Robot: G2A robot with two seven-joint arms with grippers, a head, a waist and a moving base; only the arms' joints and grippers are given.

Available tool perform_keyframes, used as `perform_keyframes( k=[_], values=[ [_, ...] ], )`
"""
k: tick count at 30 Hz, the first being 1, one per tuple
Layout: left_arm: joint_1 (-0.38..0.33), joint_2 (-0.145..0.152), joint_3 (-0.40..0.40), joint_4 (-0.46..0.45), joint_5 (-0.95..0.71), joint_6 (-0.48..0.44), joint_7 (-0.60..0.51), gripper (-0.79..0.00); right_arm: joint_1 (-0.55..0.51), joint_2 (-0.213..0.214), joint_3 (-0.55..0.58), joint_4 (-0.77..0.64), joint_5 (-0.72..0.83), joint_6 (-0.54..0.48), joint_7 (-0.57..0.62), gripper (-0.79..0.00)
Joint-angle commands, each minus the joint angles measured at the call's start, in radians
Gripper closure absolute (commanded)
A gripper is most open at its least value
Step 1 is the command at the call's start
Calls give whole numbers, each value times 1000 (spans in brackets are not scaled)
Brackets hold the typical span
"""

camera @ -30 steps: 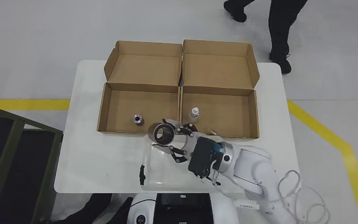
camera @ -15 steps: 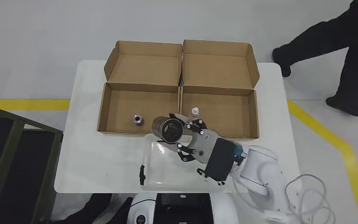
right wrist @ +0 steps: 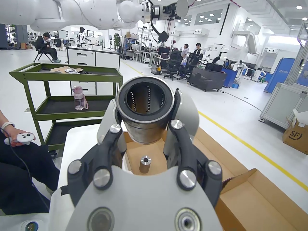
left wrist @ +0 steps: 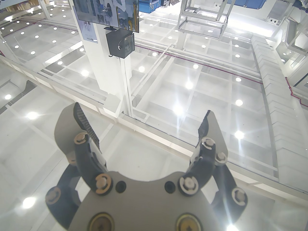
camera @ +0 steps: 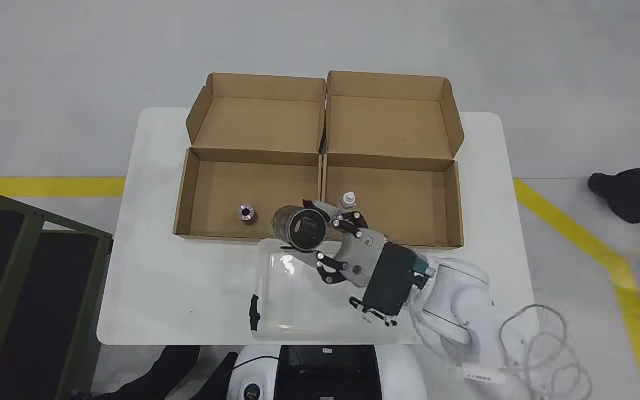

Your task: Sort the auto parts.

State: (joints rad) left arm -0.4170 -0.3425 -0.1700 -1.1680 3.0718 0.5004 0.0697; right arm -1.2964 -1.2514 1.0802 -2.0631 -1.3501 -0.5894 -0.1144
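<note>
My right gripper point(camera: 312, 230) point(right wrist: 145, 118) is shut on a large steel cylindrical bearing point(camera: 302, 227) point(right wrist: 145, 109) with a black rim and a hollow bore. It hangs over the front wall of the left cardboard box point(camera: 210, 178), near the divider between the two boxes. A small metal bushing point(camera: 245, 212) point(right wrist: 145, 164) stands in the left box. A small white-capped part point(camera: 348, 200) stands in the right cardboard box point(camera: 420, 205). My left gripper point(left wrist: 144, 126) is open with nothing between its fingers and points up at the ceiling.
A clear plastic tray point(camera: 285, 300) lies on the white table point(camera: 150, 270) in front of the boxes, under my right arm. Both box lids stand open at the back. A green cart point(right wrist: 65, 97) stands left of the table.
My right gripper carried the bearing a little right and toward the boxes over the first half second, then barely moved. A person at the far edge walked off to the right.
</note>
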Motion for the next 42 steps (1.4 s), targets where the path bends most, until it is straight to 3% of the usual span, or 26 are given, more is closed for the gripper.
perform_keyframes(
  k=[1, 17, 42],
  values=[
    [0, 0, 0, 0, 0, 0, 0, -785, 8, -2, -15, 23, -4, 4, 8, 0],
    [0, 0, 0, 0, 0, 0, 0, -785, 113, -30, -155, 197, -3, 54, 127, 0],
    [0, 0, 0, 0, 0, 0, 0, -785, 396, -126, -328, 572, 27, 215, 301, 0]
  ],
)
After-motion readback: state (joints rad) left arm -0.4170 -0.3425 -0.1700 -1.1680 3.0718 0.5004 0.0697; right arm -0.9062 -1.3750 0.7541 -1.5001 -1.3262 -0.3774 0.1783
